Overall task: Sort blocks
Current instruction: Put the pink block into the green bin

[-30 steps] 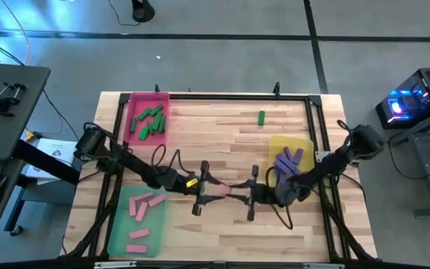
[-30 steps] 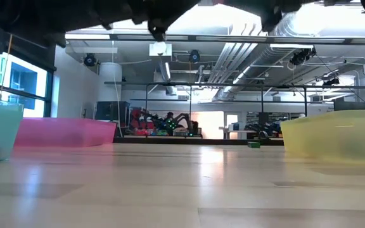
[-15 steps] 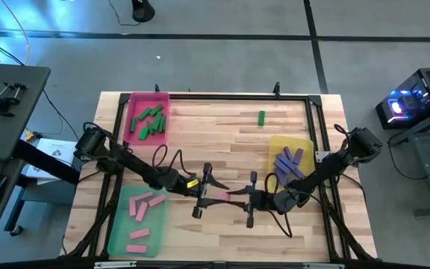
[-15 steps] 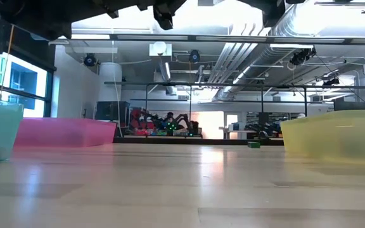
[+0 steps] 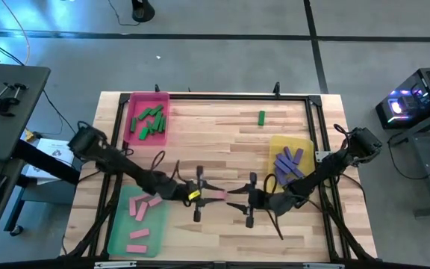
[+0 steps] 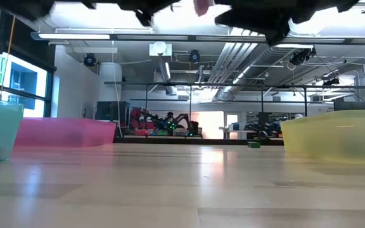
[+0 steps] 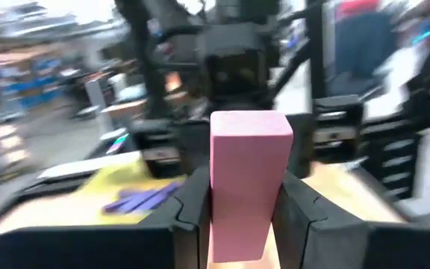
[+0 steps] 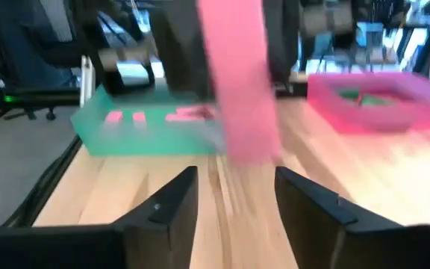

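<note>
Handoff just happened — my left end effector (image 7: 239,205) now pinches the pink block (image 7: 246,179), right end effector (image 8: 234,198) has let go, fingers spread, empty — green tray (image 5: 122,233) next, I reckon.

grey floor (image 5: 222,60), ceiling ducts (image 6: 233,57), windows (image 6: 18,79).

No readable text, label or number anywhere; distant signage possibly present, too blurred.
</note>
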Tool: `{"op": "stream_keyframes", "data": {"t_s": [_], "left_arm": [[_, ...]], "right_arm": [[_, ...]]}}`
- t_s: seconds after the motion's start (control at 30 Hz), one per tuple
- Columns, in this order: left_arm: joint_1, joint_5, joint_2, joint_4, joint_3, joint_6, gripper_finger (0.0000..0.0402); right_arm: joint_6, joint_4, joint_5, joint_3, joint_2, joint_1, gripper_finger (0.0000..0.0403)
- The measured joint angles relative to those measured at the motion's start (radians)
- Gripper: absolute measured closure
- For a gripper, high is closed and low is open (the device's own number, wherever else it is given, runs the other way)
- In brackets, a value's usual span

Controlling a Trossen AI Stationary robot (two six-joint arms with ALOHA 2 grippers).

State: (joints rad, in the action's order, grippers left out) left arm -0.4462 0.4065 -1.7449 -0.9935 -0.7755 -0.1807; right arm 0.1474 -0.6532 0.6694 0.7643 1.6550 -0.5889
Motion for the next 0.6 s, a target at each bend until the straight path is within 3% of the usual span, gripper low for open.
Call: {"op": "stream_keyframes", "data": {"t_s": [0.17,0.3,0.43,0.6], "left_arm": [[-0.089,0.294,0.145,0.444,-0.051,0.031,0.0327],[-0.165,0.467,0.245,0.981,-0.118,0.310,0.0327],[-0.257,0.454,0.310,1.485,-0.154,0.781,0.0327],[-0.392,0.198,0.312,1.885,-0.154,1.378,0.0327]], "right_arm": [[0.092,0.081,0.000,0.000,0.000,0.000,0.0233],[0.114,0.092,0.008,-0.001,0.000,0.000,0.0233],[0.114,0.096,0.011,-0.001,0.000,0.000,0.0232],[0.115,0.099,0.011,-0.001,0.000,0.000,0.0231]]}}
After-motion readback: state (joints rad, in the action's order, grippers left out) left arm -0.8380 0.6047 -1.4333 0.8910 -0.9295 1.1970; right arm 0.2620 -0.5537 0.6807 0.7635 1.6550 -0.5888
